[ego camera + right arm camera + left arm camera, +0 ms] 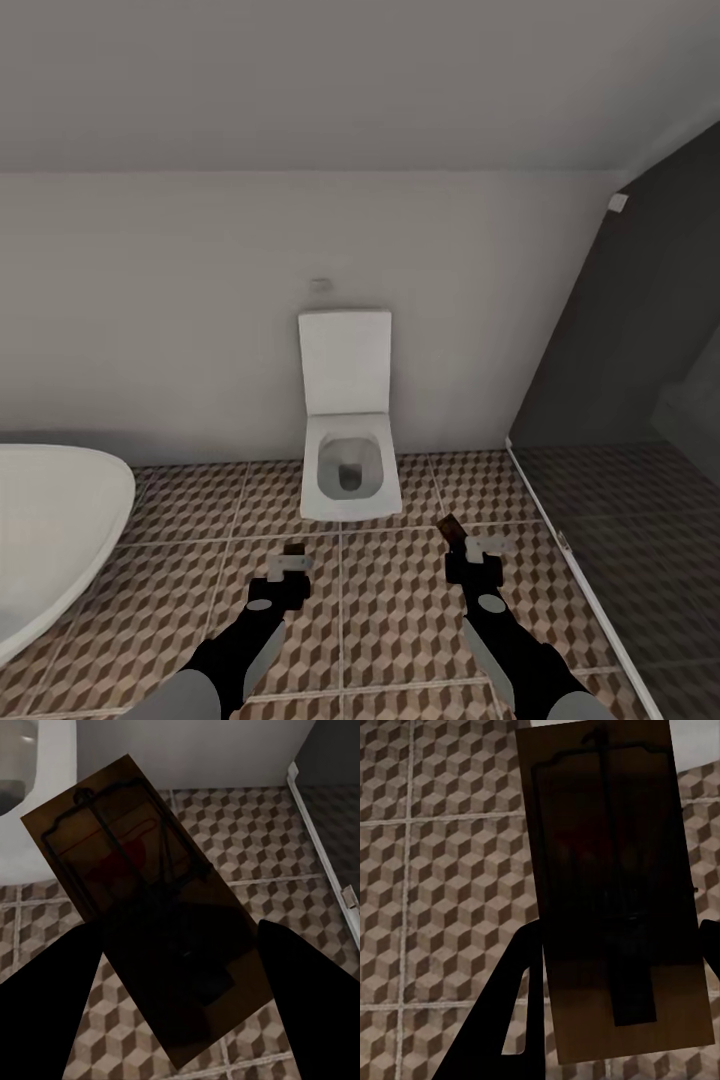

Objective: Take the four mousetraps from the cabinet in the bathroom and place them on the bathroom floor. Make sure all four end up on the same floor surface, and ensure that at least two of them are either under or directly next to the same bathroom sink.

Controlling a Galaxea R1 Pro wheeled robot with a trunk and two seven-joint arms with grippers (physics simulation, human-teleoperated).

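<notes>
Both arms reach forward over the cube-patterned bathroom floor (pixel 390 610). My left gripper (pixel 291 562) is shut on a mousetrap (pixel 293 549). In the left wrist view this mousetrap (pixel 615 892) is a tan board with dark wire and a faint red mark, held between the dark fingers (pixel 510 1020) above the tiles. My right gripper (pixel 466 549) is shut on a second mousetrap (pixel 450 529), which tilts up and to the left. The right wrist view shows that mousetrap (pixel 135 877) slanted between the fingers (pixel 315 997). The cabinet and the bathroom sink are out of view.
A white wall-hung toilet (pixel 346 440) with its lid up stands straight ahead against the pale wall. A white oval bathtub (pixel 50 520) fills the left side. A dark glass shower screen (pixel 620 400) with a white floor rail (pixel 570 570) closes the right.
</notes>
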